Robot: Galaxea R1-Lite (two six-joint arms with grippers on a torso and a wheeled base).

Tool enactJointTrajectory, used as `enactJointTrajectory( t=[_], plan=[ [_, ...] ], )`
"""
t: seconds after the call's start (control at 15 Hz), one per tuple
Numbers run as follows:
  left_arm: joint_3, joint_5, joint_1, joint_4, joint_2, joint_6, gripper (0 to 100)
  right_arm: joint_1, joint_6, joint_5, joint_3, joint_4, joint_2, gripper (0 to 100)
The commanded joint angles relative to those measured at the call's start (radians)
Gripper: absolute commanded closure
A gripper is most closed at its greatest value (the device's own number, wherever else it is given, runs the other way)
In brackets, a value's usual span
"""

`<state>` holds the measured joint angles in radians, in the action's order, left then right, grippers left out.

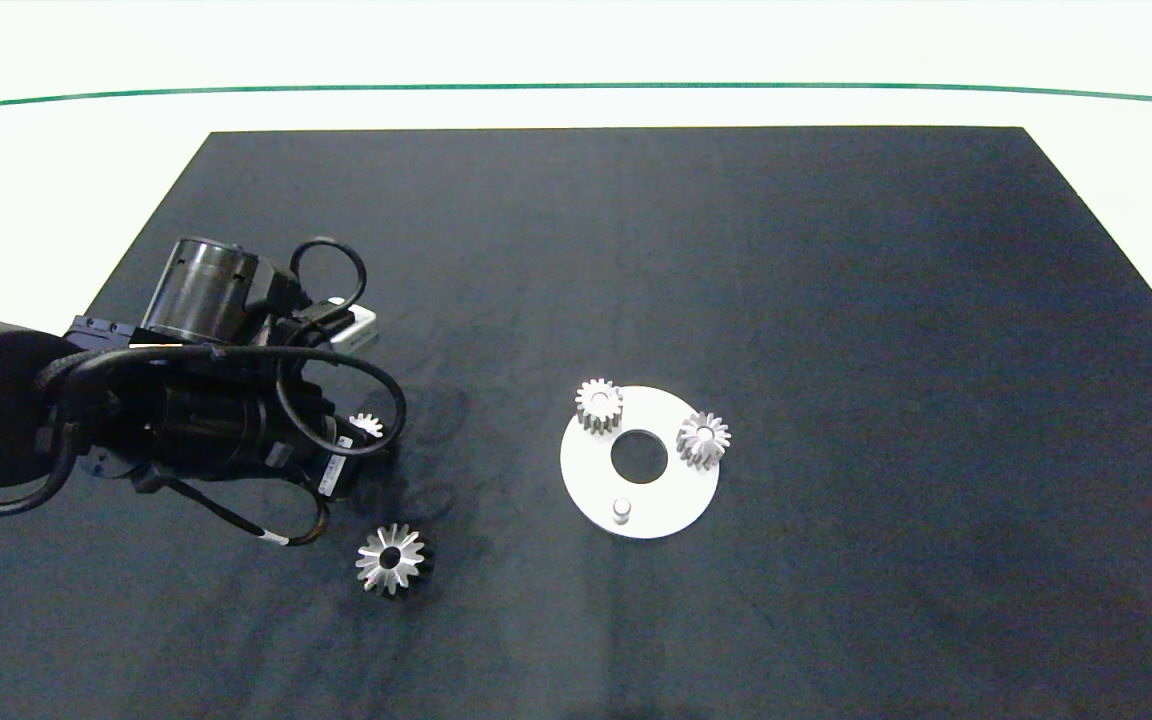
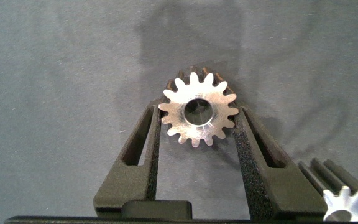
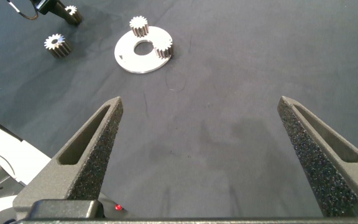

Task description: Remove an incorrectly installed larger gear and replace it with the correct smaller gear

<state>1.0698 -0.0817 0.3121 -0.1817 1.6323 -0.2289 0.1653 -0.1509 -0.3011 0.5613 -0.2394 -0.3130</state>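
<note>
We see the smaller gear (image 2: 199, 113) between the left tool's (image 2: 197, 127) pads, which clamp its short blunt teeth; silver, round centre hole; the right tool (image 3: 201, 118) gapes wide.

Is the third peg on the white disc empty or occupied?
Empty: the peg on the white disc stands bare.

No readable text, labels or numbers anywhere.

Head view: overhead, looking down on the whole bench (image 1: 636, 250). Left wrist view: close above the mat. Right wrist view: distant, oblique. All three share the larger gear (image 1: 391, 559) (image 2: 347, 208) (image 3: 56, 43).
</note>
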Motion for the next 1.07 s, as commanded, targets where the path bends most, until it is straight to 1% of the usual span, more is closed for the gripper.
enactJointTrajectory(
  t=[0.07,0.2,0.33,0.47,0.53,0.67,0.73,0.8,0.87,0.93,1.0,1.07],
  plan=[
    [0.009,-0.001,0.010,0.001,-0.019,0.010,84,0.000,-0.001,-0.003,0.000,-0.001,0.000,0],
    [0.012,-0.001,0.027,-0.013,-0.045,0.011,84,0.000,-0.001,-0.003,0.000,-0.001,0.000,0],
    [0.027,-0.001,0.048,-0.079,-0.085,0.016,84,0.000,-0.001,-0.001,0.002,-0.001,-0.001,0],
    [0.022,-0.001,0.091,-0.114,-0.138,0.040,84,0.000,-0.001,-0.001,0.002,-0.001,0.000,0],
    [0.019,-0.004,0.117,-0.134,-0.167,0.060,84,0.000,-0.001,0.000,0.002,-0.001,0.002,0],
    [0.009,-0.018,0.188,-0.154,-0.215,0.088,84,0.000,-0.001,0.000,0.002,-0.001,0.006,0],
    [-0.008,-0.058,0.242,-0.148,-0.239,0.105,84,0.000,0.001,0.002,-0.001,-0.001,0.008,0],
    [-0.013,-0.125,0.297,-0.148,-0.252,0.117,84,0.000,0.002,0.002,-0.004,-0.001,0.008,0],
    [-0.017,-0.179,0.349,-0.148,-0.258,0.132,84,0.000,0.004,0.003,-0.003,-0.005,0.008,0],
    [-0.021,-0.216,0.401,-0.148,-0.266,0.149,84,0.000,0.002,0.003,-0.001,-0.008,0.009,0],
    [-0.021,-0.257,0.446,-0.148,-0.264,0.157,84,-0.001,0.004,0.003,0.000,-0.008,0.012,0],
    [-0.027,-0.309,0.492,-0.147,-0.256,0.158,84,-0.009,0.002,0.003,0.000,-0.009,0.015,0]
  ],
)
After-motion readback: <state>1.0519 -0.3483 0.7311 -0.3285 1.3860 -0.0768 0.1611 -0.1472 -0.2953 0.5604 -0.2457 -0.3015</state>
